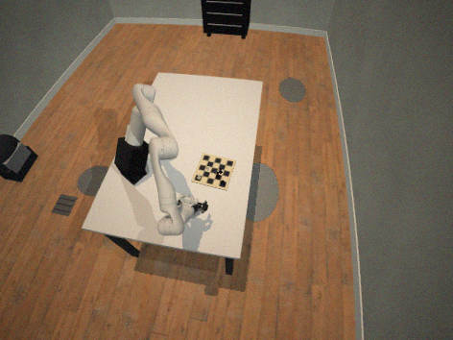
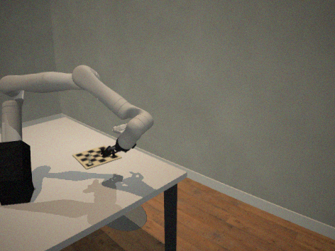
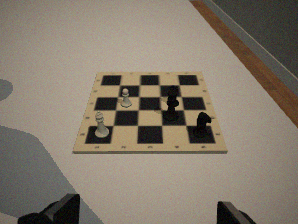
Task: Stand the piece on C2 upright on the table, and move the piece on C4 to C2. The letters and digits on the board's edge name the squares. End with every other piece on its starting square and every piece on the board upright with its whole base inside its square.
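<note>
The small chessboard (image 3: 150,112) lies on the white table, ahead of my gripper in the wrist view. On it stand a white pawn (image 3: 125,98) toward the far left, a taller white piece (image 3: 101,125) at the near left, a tall black piece (image 3: 172,105) right of the middle and a black knight (image 3: 201,124) at the near right. A small pale shape just left of the tall black piece is too blurred to identify. The edge letters are too small to read. My gripper (image 3: 149,215) is open and empty, short of the board's near edge. It also shows in the top view (image 1: 202,206) and the exterior view (image 2: 106,152).
The board (image 1: 214,171) lies near the table's right edge. The black arm base (image 1: 131,158) stands at the table's left side. The table's near edge (image 1: 158,242) is close behind the arm's wrist bend. A dark cabinet (image 1: 226,16) stands against the far wall.
</note>
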You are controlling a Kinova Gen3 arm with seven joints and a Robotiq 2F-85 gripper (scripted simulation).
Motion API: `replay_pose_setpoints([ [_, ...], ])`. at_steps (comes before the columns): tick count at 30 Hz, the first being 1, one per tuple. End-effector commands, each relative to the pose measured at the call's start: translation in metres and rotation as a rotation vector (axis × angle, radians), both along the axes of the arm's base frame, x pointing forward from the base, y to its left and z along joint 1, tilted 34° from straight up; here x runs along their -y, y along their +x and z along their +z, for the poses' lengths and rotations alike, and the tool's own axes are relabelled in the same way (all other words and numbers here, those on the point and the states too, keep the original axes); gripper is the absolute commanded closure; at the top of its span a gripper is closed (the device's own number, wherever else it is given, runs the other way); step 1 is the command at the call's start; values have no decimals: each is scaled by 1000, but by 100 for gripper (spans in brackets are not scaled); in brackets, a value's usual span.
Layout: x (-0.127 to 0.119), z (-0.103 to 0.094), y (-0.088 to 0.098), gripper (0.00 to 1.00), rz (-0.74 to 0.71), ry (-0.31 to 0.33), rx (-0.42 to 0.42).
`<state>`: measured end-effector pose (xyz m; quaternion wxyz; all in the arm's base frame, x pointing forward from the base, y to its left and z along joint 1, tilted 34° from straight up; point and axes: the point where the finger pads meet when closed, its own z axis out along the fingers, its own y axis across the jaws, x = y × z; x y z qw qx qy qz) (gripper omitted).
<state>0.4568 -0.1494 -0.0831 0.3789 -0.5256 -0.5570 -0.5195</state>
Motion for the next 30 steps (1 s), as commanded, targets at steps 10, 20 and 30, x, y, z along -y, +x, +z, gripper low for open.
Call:
replay_pose_setpoints([
  [10,-4,6,9,0,-9,-14,5],
  [20,-25,27,37,0,-38,-68,19],
  [30,-81,75,79,0,-94,-206,36],
])
